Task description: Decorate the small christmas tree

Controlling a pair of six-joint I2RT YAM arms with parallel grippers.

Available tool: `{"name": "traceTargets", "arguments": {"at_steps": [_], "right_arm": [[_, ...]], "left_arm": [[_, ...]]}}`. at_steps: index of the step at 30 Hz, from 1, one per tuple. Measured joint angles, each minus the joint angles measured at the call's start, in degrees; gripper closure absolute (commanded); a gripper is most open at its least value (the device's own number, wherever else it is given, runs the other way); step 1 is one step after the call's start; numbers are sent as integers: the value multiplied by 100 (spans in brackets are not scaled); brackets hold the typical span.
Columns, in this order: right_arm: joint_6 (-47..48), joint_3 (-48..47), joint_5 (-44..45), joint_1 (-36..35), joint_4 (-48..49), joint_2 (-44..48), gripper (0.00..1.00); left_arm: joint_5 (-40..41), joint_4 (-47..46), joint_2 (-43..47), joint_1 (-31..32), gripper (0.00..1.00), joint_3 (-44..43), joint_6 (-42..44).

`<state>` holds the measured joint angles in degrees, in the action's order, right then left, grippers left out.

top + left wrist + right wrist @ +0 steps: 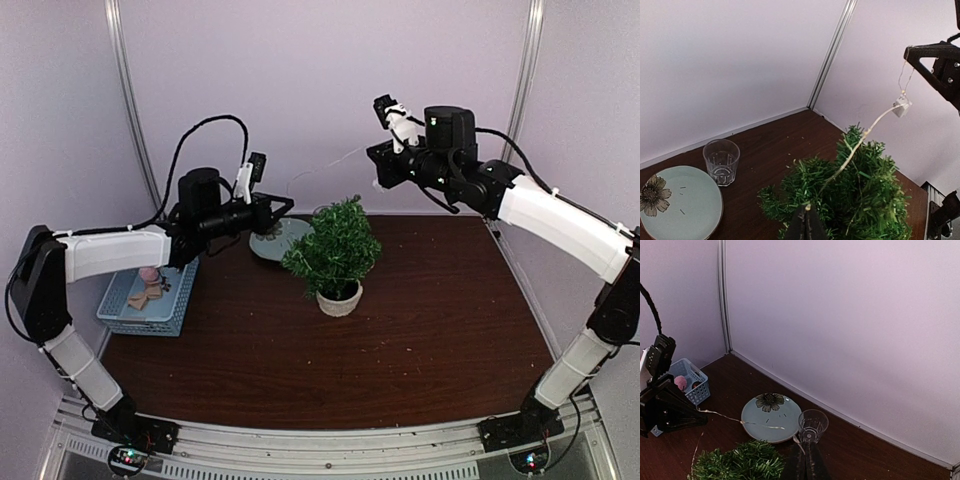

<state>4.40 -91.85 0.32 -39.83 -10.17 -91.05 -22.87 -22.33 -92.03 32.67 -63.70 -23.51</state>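
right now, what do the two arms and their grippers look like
The left arm and right arm have white links between black joints, with a black cable looping over each. The left gripper and right gripper are black, tapering to narrow tips.

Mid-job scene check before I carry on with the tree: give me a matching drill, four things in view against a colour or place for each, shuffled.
Things:
1 tree
2 plate
3 basket
4 light string

Descriptions:
A thin and pale, stretched in the air above the tree
B dark green, in an off-white pot
C pale blue, at the left side of the table
D pale green with a flower print

Pairs: 1-B, 2-D, 3-C, 4-A
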Motion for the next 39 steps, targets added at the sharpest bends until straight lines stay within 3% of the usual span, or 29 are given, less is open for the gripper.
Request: {"name": "traceTargets", "arguments": {"at_steps": [13, 24, 39], "right_arm": [[-33, 264, 328, 522, -262, -63, 100], [-313, 977, 437, 859, -833, -221, 100], [-942, 1384, -490, 874, -1558, -227, 100]], "left_arm": [[278, 798, -1075, 0, 100, -1117, 50], [251, 1386, -1432, 0, 100, -1502, 52], [140, 1926, -1547, 0, 100, -1657, 57]]}}
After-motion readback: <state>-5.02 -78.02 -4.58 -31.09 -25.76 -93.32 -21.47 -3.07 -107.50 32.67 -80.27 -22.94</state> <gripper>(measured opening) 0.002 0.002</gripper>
